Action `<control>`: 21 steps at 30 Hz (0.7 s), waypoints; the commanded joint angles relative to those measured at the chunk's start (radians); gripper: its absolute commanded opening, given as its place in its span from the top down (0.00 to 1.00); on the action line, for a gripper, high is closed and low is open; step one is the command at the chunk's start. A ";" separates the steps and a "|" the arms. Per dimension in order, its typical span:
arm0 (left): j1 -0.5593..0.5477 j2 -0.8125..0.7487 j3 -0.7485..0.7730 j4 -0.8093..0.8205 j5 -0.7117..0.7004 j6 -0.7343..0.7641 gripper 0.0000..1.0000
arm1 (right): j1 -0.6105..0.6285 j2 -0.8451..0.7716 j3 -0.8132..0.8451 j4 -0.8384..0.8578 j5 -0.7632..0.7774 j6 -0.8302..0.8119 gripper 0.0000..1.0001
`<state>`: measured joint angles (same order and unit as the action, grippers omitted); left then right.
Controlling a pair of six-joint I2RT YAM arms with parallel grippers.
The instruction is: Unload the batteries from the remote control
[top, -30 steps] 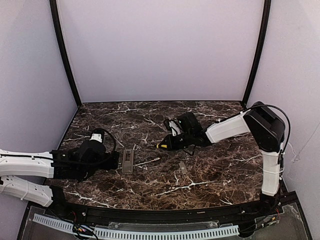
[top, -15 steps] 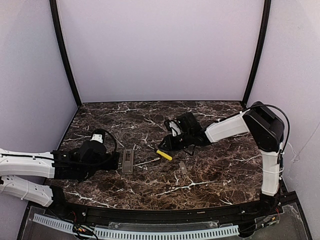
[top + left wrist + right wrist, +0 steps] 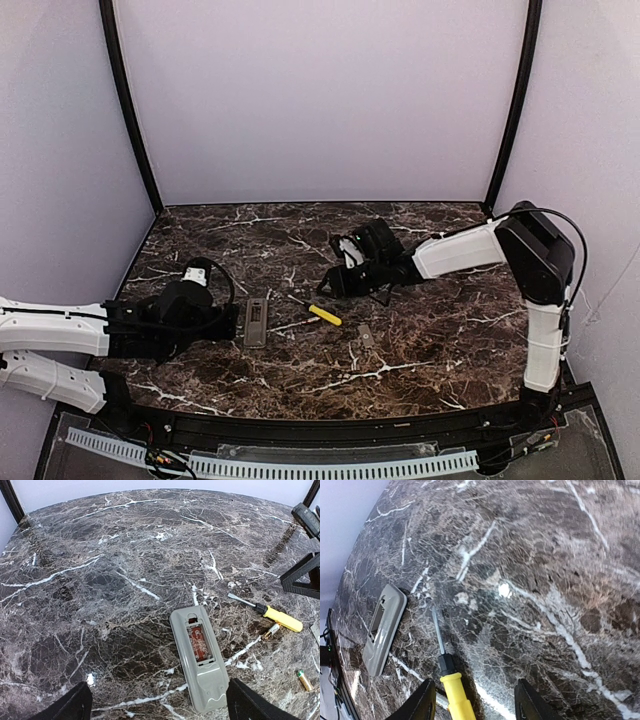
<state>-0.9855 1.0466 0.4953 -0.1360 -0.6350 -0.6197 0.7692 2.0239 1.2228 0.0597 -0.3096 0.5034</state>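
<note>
Remote (image 3: 200, 657) lies toward the table's (image 3: 440, 330) near left corner, bay up and empty, our left end effector (image 3: 159, 700) spread apart beside it. We see two batteries (image 3: 271, 630) loose by the screwdriver (image 3: 322, 313). Farther back, the right end effector (image 3: 474, 700) hangs apart.

A: Remote status?
B: On my left wrist cam the remote control (image 3: 200, 665) lies flat, grey-beige, bay face up. Bay open and empty, reddish inside.
A: The other two?
B: Both loose to its right, well apart. First battery (image 3: 270, 631) is further out. Second battery (image 3: 303, 680) is nearer, gold with a green end.
</note>
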 commanded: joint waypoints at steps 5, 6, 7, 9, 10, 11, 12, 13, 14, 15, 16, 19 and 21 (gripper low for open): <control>0.007 -0.047 0.095 -0.034 -0.108 0.154 0.06 | -0.010 -0.185 0.093 -0.135 0.123 -0.105 0.22; 0.007 -0.052 0.103 -0.037 -0.129 0.176 0.06 | -0.012 -0.212 0.097 -0.159 0.157 -0.125 0.08; 0.011 -0.056 0.120 -0.040 -0.169 0.229 0.05 | -0.015 -0.239 0.099 -0.175 0.181 -0.139 0.02; 0.023 -0.073 0.137 -0.027 -0.218 0.323 0.05 | -0.027 -0.300 0.093 -0.201 0.222 -0.169 0.01; 0.031 -0.088 0.140 -0.017 -0.227 0.354 0.04 | -0.035 -0.331 0.085 -0.210 0.243 -0.182 0.01; 0.050 -0.097 0.141 0.008 -0.239 0.412 0.03 | -0.046 -0.376 0.074 -0.217 0.260 -0.194 0.01; 0.061 -0.118 0.140 0.022 -0.242 0.440 0.02 | -0.056 -0.412 0.060 -0.222 0.279 -0.207 0.01; 0.086 -0.127 0.133 0.056 -0.251 0.496 0.02 | -0.067 -0.445 0.043 -0.226 0.300 -0.223 0.01; 0.101 -0.145 0.129 0.074 -0.255 0.520 0.01 | -0.078 -0.482 0.020 -0.228 0.332 -0.238 0.01; 0.136 -0.154 0.119 0.111 -0.254 0.564 0.02 | -0.089 -0.515 -0.002 -0.228 0.366 -0.254 0.01; 0.155 -0.171 0.114 0.122 -0.247 0.598 0.02 | -0.101 -0.550 -0.024 -0.228 0.395 -0.271 0.01; 0.270 -0.193 0.078 0.221 -0.182 0.670 0.02 | -0.134 -0.642 -0.096 -0.227 0.478 -0.312 0.01; 0.339 -0.195 0.045 0.285 -0.142 0.703 0.02 | -0.168 -0.694 -0.143 -0.226 0.523 -0.330 0.01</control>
<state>-0.7509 0.8661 0.6022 0.0093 -0.8284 -0.0597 0.6456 1.3968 1.1667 -0.1337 0.0704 0.2455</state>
